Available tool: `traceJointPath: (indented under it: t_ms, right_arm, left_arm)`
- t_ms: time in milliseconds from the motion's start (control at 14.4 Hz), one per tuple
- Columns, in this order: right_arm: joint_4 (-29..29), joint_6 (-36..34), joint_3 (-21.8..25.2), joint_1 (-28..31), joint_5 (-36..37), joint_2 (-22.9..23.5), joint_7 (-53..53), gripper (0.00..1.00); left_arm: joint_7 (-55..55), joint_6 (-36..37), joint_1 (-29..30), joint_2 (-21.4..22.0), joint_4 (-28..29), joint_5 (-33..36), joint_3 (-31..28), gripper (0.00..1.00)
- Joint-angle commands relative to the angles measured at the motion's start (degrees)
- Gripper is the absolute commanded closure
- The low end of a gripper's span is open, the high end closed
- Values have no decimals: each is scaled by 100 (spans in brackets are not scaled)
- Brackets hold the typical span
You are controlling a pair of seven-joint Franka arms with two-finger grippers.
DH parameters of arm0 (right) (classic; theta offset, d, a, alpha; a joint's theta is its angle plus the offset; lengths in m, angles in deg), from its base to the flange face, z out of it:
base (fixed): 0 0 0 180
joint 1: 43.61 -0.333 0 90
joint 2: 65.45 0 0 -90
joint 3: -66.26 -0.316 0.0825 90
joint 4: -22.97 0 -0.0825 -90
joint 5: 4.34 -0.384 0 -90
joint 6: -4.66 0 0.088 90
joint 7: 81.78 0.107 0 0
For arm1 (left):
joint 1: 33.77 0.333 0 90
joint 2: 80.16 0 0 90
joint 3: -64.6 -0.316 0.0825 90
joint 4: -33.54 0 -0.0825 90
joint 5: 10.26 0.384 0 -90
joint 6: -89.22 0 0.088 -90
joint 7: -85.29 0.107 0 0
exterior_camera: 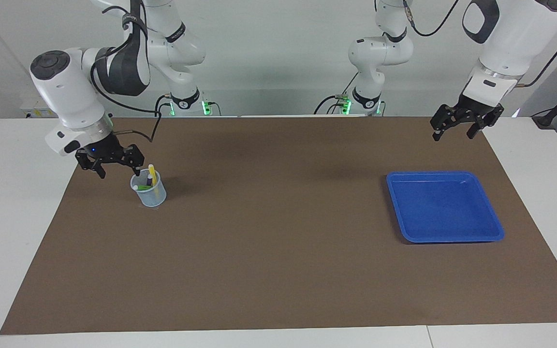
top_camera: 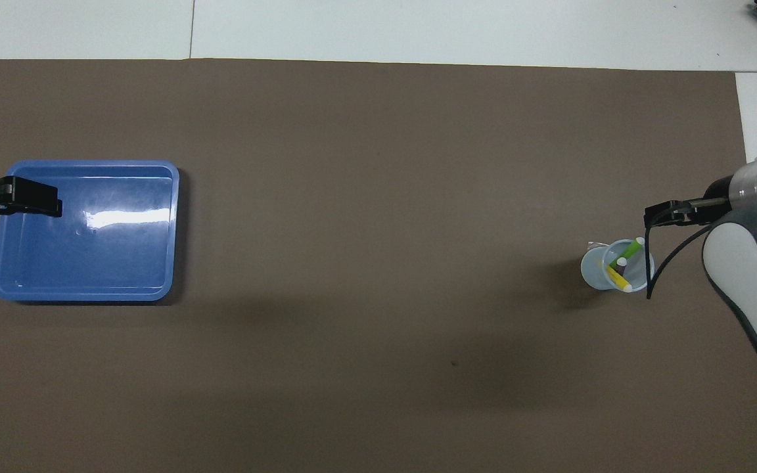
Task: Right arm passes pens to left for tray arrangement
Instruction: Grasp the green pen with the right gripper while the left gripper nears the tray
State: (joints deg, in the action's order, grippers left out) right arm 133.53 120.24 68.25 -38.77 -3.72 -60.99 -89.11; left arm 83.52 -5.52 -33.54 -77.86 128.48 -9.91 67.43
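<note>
My right gripper [exterior_camera: 118, 170] hangs beside the cup [exterior_camera: 149, 189] of pens, fingers apart and empty.

The three pens [exterior_camera: 150, 180] (green, purple and yellow) stand in the pale mesh cup on the brown mat [exterior_camera: 278, 251] at my right arm's end of the table, though I can't tell whether a fingertip touches the cup's rim. My left gripper [exterior_camera: 452, 131] waits, open and empty, over the blue tray [exterior_camera: 445, 208], which lies at my left arm's end.
</note>
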Motion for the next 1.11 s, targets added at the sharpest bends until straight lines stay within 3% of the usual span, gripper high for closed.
traceJointPath:
  t_ms: [0,138,208,623,830,969,1038]
  right_arm:
    - [351,227,-59,52,-80,-76,328,22]
    - [396,175,-59,52,-80,-68,442,28]
    - [405,132,-59,52,-80,-67,591,38]
    - [668,228,-68,-27,-80,-50,1243,47]
    - [677,263,-68,-18,-80,-41,1243,54]
    - [721,350,-68,-18,-80,-24,1252,66]
    - [721,403,-68,-18,-80,-15,1252,67]
  left_arm:
    - [-52,62,-93,271,340,26,-54,0]
    - [-44,140,-102,271,341,-209,-54,0]
    - [-35,184,-94,271,358,-281,-54,0]
    - [-122,185,-111,341,499,-552,-45,0]
    - [-911,229,-111,394,621,-957,-45,0]
    - [-1299,229,-120,455,753,-1264,-45,0]
    - [-1483,290,-146,473,780,-1274,-37,0]
